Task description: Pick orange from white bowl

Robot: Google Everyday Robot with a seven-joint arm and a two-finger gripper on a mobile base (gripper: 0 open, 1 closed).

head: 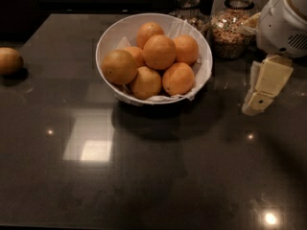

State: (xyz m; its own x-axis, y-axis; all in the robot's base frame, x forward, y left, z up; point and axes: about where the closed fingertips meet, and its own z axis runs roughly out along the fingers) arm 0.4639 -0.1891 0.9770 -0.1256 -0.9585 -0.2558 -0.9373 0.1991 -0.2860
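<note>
On the dark bench [144, 181], the orange [159, 51] sat atop the other oranges [178, 79] in the white bowl [125, 26]; the gripper [265, 86] hung beside the bowl, fully open.

We record the white bowl [111, 32] at 12 o'clock on the dark countertop [144, 176], heaped with fruit; the orange [159, 52] sits topmost. The gripper [261, 92] hangs at 3 o'clock, apart from the bowl. A duller orange [8, 61] lies at 9 o'clock.
</note>
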